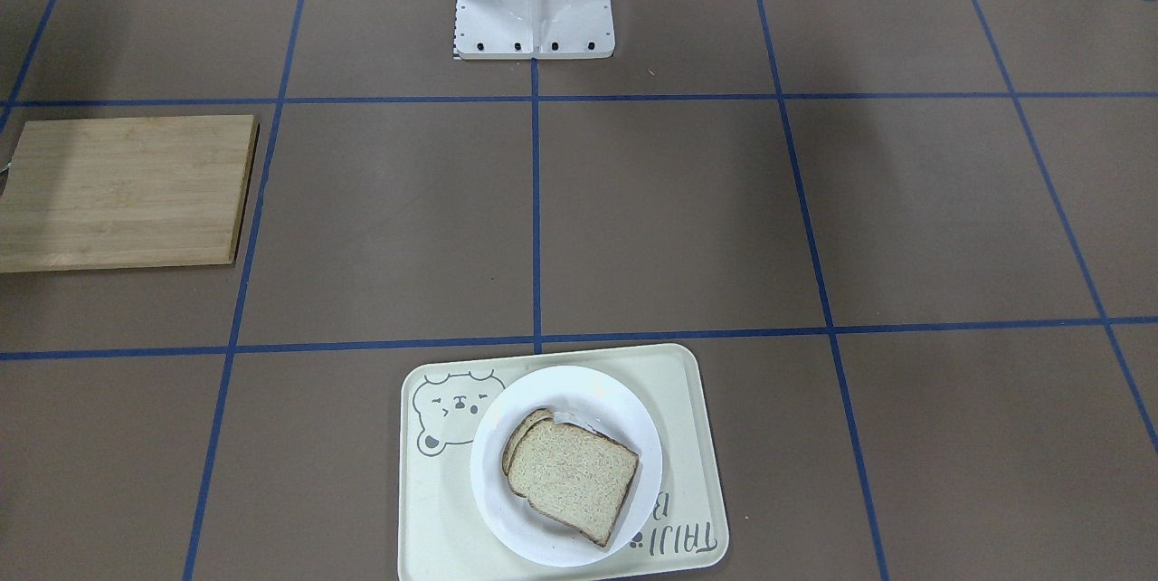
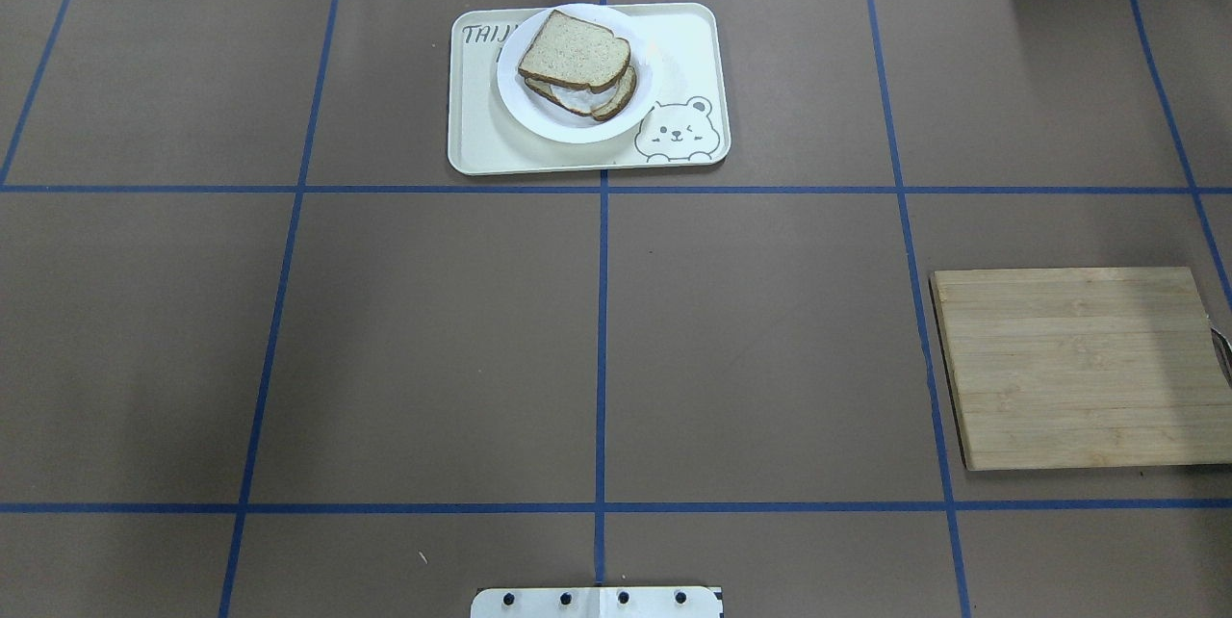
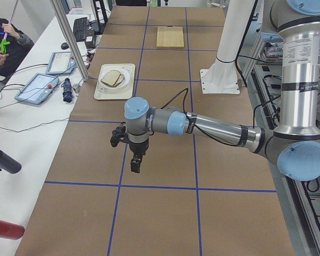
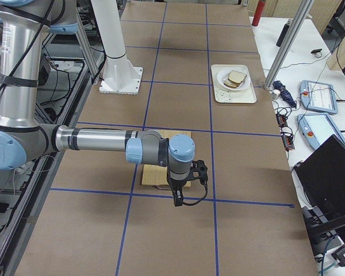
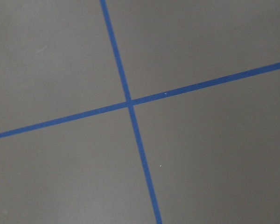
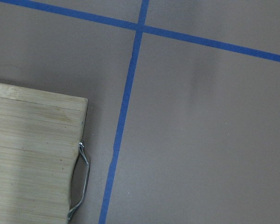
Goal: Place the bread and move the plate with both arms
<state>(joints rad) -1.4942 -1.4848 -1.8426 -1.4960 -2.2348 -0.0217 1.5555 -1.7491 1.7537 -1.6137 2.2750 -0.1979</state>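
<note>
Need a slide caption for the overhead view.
Bread tops a second slice on the plate, set on the bear tray; cutting board at right.

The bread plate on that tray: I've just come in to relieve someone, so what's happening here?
Nothing is being handled right now. The bread lies atop another slice on the plate, which sits on the tray at the far edge of the table. The left gripper hovers over bare table and the right gripper beside the cutting board, both well away from it. Their open or shut state cannot be told.
</note>
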